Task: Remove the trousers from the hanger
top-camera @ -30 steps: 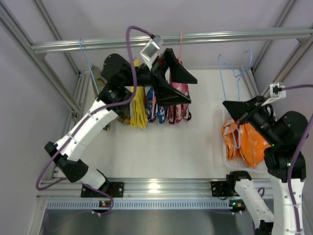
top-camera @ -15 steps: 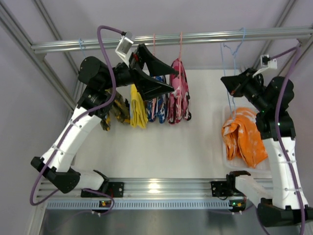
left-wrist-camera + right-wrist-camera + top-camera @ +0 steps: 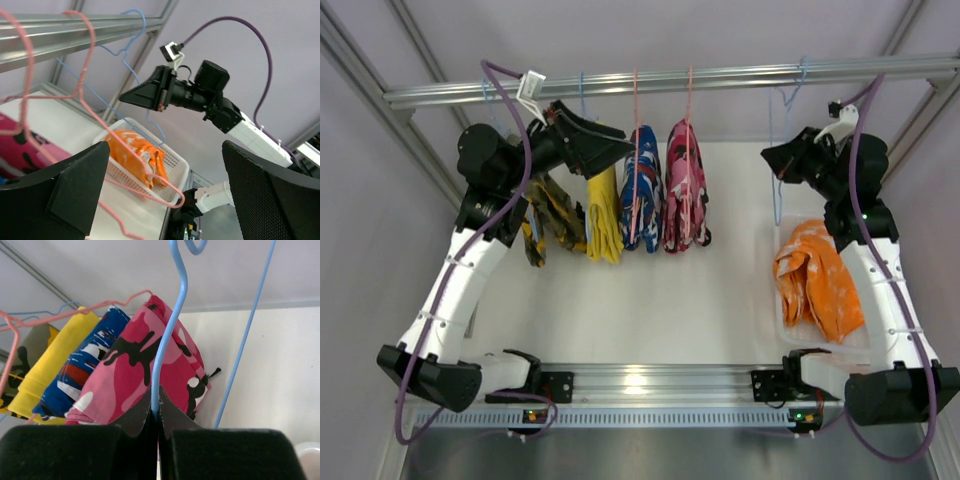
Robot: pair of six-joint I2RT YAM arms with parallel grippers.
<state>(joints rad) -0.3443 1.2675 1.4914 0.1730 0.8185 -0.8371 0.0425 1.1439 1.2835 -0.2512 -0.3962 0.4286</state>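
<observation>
As R end effector point(image 3: 155, 412) pinches 1 hanger point(image 3: 170, 330), basket point(image 3: 175, 167) holds 1 trousers point(image 3: 815, 285).

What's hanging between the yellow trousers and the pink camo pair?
Blue patterned trousers on a pink hanger, shown in the top view and the right wrist view.

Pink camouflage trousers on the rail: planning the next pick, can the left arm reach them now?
Probably yes. The left pincer is open, empty and up by the rail; only the blue patterned trousers hang between it and the pink camouflage trousers.
</observation>
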